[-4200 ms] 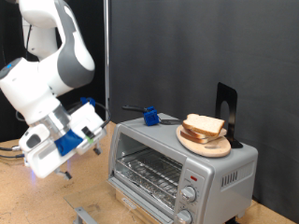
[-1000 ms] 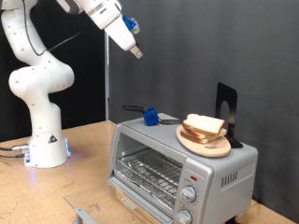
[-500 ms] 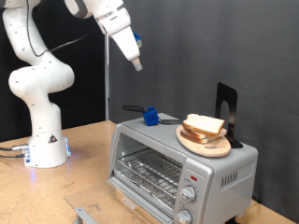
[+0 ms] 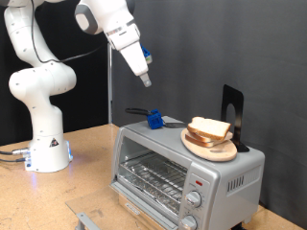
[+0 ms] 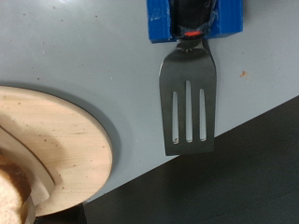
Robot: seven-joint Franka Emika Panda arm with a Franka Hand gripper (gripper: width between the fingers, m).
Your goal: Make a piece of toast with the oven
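The silver-grey oven (image 4: 182,171) stands at the exterior view's lower right, its glass door open, with the wire rack visible inside. On its top a round wooden plate (image 4: 213,148) carries a stack of bread slices. My gripper (image 4: 146,81) hangs in the air above the oven's left end, fingers pointing down, holding nothing that shows. Below it lies a metal spatula (image 4: 169,121) with a blue handle block (image 4: 153,119). The wrist view shows the slotted spatula blade (image 5: 187,103), the blue block (image 5: 194,19), the plate (image 5: 51,149) and a bread corner (image 5: 7,201); no fingers show there.
A black upright stand (image 4: 232,113) rises behind the plate on the oven top. The oven's two knobs (image 4: 196,199) and red mark (image 4: 199,182) are at its front right. The arm's base (image 4: 43,144) stands on the wooden table (image 4: 58,196) at the left.
My arm rose from low at the left, near the table, to high above the oven. Over the last second the gripper has come down and to the right, towards the spatula.
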